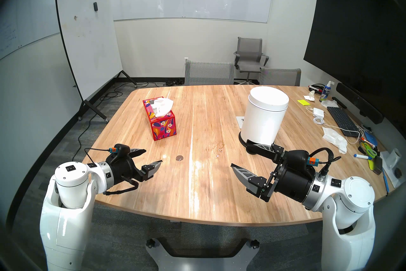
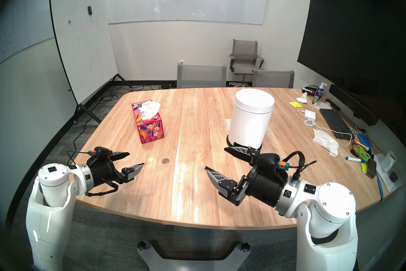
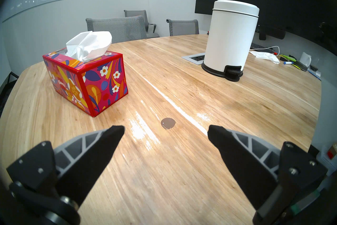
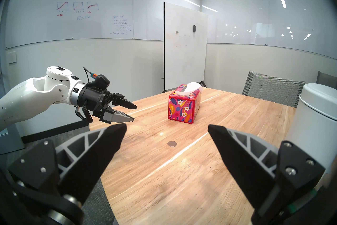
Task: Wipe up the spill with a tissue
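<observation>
Both grippers hover with jaws wide and empty: left gripper [image 1: 152,155], right gripper [image 1: 239,154]. Between them the spill [image 1: 179,158] sits on the table [image 1: 197,198]; the tissue [image 1: 161,106] pokes from its box [image 1: 162,125] beyond.

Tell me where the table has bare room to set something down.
Bare wood lies between the floral tissue box and the white pedal bin, and along the near edge between the left gripper and right gripper, apart from the spill. The right edge, past the bin, is crowded: keyboard, crumpled papers, markers.
</observation>
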Controlling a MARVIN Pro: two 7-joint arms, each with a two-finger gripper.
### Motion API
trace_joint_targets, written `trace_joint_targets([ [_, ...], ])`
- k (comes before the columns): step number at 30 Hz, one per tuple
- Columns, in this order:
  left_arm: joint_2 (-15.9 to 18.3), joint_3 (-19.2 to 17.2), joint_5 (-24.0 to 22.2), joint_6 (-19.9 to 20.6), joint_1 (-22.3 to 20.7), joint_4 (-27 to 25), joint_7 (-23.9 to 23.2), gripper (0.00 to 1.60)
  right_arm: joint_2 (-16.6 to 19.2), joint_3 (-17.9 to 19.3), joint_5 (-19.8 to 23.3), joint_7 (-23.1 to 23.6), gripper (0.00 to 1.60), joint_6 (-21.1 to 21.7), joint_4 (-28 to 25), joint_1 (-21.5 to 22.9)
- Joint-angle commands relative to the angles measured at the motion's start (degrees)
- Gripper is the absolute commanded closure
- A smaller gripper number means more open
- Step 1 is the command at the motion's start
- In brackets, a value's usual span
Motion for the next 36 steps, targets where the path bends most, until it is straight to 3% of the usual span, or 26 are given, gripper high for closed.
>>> trace_joint_targets([
  [1,0.1,0.0,0.0,0.0,0.0,-0.8,0.0,0.0,0.0,0.0,0.2,0.2,0.0,0.0,-0.8,0.1],
  [36,0.2,0.0,0.0,0.4,-0.3,-0.9,-0.1,0.0,-0.1,0.1,0.2,0.2,0.0,0.0,-0.8,0.1],
])
